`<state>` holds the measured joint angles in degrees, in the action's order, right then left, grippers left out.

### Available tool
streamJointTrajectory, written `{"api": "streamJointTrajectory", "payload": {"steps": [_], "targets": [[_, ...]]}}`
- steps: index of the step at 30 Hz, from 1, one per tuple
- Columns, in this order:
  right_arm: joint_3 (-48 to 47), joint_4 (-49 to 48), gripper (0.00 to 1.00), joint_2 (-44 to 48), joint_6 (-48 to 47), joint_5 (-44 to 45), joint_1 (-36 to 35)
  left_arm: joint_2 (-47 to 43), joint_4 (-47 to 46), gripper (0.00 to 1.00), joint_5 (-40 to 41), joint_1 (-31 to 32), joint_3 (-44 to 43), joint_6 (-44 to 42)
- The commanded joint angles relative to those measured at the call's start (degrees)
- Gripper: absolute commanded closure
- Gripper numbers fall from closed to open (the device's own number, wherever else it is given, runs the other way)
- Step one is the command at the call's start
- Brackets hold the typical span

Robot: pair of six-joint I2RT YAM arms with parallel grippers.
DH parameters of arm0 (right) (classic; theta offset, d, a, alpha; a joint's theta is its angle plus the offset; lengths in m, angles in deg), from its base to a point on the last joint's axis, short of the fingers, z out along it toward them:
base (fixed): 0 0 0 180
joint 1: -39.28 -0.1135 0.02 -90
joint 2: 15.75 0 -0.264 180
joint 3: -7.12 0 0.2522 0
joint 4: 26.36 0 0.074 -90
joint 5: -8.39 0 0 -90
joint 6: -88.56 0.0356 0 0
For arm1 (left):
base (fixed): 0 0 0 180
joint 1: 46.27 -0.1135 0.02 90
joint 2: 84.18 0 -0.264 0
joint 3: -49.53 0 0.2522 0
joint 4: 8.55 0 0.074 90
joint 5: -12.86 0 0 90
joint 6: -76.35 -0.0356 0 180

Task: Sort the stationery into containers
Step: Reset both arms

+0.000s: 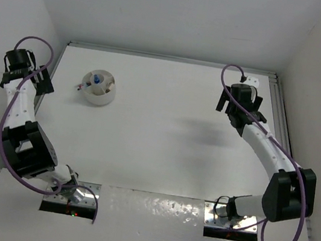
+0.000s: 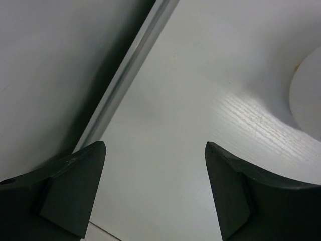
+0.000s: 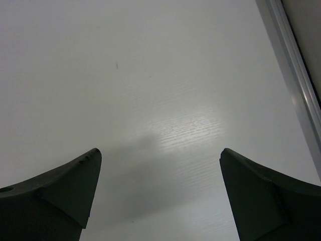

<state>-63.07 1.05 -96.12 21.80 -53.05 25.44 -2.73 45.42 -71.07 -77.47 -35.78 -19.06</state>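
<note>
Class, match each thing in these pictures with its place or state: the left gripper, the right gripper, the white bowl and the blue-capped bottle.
Things:
1. left gripper
2. right gripper
3. white bowl
4. blue-capped bottle

Places or states:
A. open, near the right rail
B. inside the bowl
C. open, near the left rail
D. standing on the far-left part of the table

Pairs: 1-C, 2-A, 3-D, 4-B

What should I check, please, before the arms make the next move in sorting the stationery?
1. Left fingers open, holding nothing: ok.
2. Right fingers open, holding nothing: ok.
3. White bowl upright, apart from the fingers: ok.
4. Blue-capped bottle inside the bowl: ok.
5. Next item to pick located: not ok, none visible outside the bowl.
6. Second container in view: not ok.
</note>
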Motion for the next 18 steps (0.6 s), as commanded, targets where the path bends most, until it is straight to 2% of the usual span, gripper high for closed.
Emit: {"api": "streamJointTrajectory", "payload": {"steps": [1, 18], "targets": [[-1.9, 1.0, 0.01, 3.2, 1.4, 3.5, 0.0, -3.9, -3.2, 0.22, -2.9, -0.2, 0.3, 2.0], [2.5, -0.8, 0.01, 9.4, 1.5, 0.3, 0.0, -3.4, -3.3, 0.22, -5.3, -0.2, -0.4, 2.2]]}}
